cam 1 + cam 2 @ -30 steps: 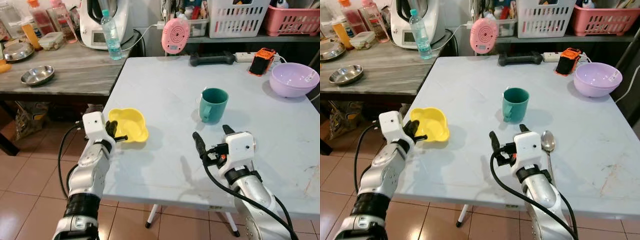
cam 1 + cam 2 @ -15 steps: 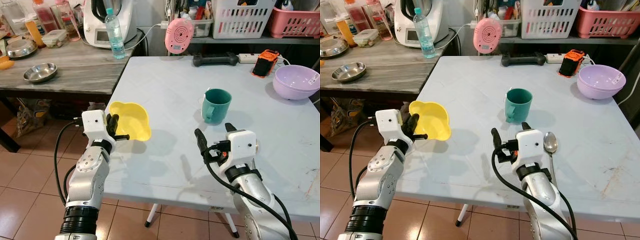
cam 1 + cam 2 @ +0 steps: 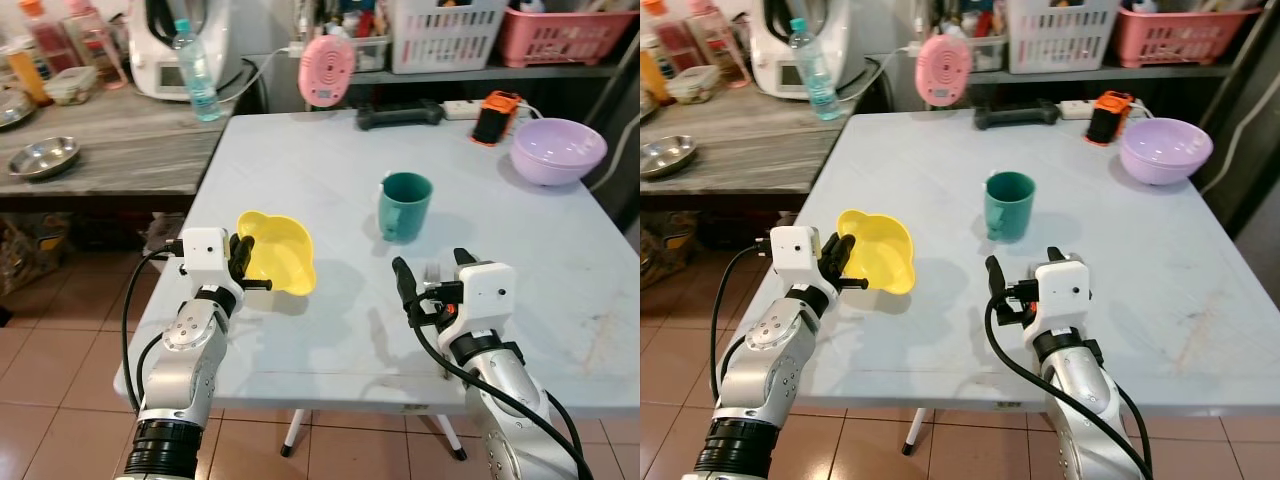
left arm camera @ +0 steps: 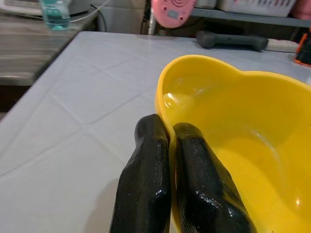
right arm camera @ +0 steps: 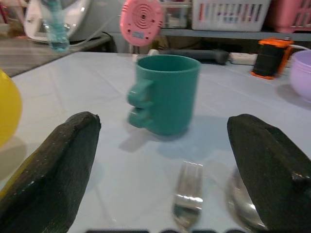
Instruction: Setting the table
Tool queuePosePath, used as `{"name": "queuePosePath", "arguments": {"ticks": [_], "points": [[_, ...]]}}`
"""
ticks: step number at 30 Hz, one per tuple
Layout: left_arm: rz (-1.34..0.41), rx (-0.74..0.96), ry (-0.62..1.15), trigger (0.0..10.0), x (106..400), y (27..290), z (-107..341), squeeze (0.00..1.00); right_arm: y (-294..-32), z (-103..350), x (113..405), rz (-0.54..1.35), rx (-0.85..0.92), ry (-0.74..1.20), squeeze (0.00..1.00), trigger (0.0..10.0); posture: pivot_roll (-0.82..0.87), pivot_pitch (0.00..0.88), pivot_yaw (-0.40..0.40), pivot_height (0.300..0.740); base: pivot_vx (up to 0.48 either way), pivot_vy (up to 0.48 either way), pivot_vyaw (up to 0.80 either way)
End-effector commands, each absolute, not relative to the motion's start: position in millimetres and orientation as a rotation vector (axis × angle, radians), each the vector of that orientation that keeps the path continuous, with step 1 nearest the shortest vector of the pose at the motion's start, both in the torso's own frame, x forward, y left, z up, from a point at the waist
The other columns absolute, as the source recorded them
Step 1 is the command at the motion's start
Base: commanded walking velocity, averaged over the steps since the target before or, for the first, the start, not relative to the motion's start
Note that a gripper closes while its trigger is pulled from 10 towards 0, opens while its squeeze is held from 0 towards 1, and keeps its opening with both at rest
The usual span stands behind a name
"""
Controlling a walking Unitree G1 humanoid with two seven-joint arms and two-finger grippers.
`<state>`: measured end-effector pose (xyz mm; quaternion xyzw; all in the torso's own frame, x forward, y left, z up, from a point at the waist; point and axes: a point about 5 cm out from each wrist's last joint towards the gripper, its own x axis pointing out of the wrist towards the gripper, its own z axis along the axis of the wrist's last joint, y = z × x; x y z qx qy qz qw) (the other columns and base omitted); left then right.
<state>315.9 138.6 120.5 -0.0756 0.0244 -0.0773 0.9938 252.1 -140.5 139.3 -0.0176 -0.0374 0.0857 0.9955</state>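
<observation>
My left tool [image 3: 250, 272] is clamped on the near rim of the yellow bowl [image 3: 280, 260], one finger inside the rim and one outside. Over the last second the bowl has come off the table [image 3: 300, 160] edge and moved inward toward the green mug [image 3: 404, 205], so I judge the place setting is gathering. My right tool [image 3: 432, 283] hovers with fingers wide apart over the fork [image 5: 188, 194] and spoon [image 5: 243, 206], just before the mug.
</observation>
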Motion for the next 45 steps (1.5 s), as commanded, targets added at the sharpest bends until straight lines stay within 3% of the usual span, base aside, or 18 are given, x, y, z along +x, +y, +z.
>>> {"name": "queuePosePath", "arguments": {"ticks": [1,15,45], "points": [[-0.158,-0.146,0.040,10.0,317.5,141.5,123.4,0.00,-140.7,142.0,250.7,0.167,-0.034,-0.082,0.00,10.0,-0.13,0.000,0.083,0.740,0.000,0.000,0.00],[-0.185,-0.176,0.064,10.0,319.3,139.7,119.9,0.00,-142.0,142.8,250.2,0.158,-0.043,-0.085,0.00,10.0,-0.13,0.000,0.080,0.740,0.000,0.034,0.00],[-0.212,-0.161,0.076,10.0,320.5,140.1,118.7,0.00,-141.0,141.7,249.7,0.145,-0.041,-0.084,0.00,10.0,-0.12,0.000,0.087,0.740,0.000,0.370,0.00]]}}
